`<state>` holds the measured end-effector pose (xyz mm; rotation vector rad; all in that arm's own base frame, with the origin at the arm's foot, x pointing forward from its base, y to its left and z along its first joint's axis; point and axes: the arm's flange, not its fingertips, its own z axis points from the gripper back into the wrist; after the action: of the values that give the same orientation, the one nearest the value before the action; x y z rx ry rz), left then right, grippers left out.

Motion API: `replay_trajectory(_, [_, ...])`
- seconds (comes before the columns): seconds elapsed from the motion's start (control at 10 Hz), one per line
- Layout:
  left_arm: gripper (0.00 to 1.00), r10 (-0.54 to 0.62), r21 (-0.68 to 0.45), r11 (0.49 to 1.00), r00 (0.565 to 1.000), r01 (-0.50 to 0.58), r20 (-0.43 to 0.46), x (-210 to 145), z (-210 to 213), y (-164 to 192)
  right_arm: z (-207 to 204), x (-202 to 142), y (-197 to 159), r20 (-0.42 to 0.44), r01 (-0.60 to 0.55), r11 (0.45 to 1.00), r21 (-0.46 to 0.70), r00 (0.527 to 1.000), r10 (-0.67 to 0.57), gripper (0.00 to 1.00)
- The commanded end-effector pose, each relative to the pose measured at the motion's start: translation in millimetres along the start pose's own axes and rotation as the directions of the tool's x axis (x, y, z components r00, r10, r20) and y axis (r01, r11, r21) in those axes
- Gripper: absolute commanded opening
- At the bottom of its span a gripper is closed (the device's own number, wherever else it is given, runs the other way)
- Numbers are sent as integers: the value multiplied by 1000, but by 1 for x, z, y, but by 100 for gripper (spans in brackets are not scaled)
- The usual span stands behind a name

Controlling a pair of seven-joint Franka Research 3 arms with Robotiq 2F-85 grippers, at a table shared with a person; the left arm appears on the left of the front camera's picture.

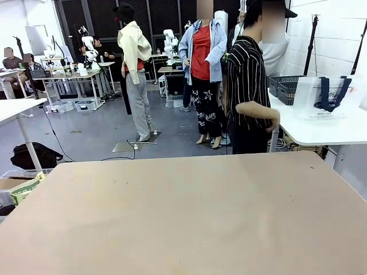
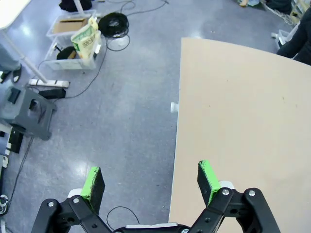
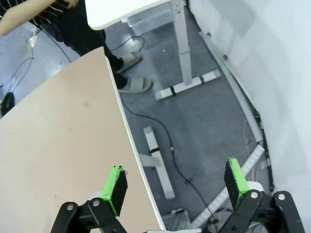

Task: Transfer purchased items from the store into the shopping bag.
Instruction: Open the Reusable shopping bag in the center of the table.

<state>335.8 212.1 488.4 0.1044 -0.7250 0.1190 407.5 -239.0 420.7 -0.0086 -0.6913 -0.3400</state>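
Store: dark slotted basket (image 1: 285, 86) sits on a white side table (image 1: 321, 132) at the far right, well apart from the tan work table (image 1: 183, 217). Its wall hides whatever purchased items lie inside.
Shopping bag: white bag with navy handles (image 1: 330, 97) stands upright just beside the basket on the same side table.
Person: someone in a striped shirt (image 1: 248, 86) stands between the work table's far edge and the side table, near the basket.
Left gripper (image 2: 150, 177): jaws spread wide and holding nothing, over the work table's left edge with floor beneath.
Right gripper (image 3: 175, 182): also spread wide and empty, over the table's right edge.
Step in hand: by my reading, set-up only, with no item transferred yet.
Next move: basket and bag probably need bringing onto the work table, most likely by the person. Only then can either arm reach into the basket for a packet.
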Motion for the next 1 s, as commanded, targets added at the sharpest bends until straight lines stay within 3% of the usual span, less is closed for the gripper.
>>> replay_trajectory(0.0, [100,20,1,1000,1000,-20,23,1,9,5,11,2,6,9,-3,1000,-30,1000,3,100])
replay_trajectory(0.9, [100,20,1,1000,1000,-20,23,1,9,5,11,2,6,9,-3,1000,-30,1000,3,100])
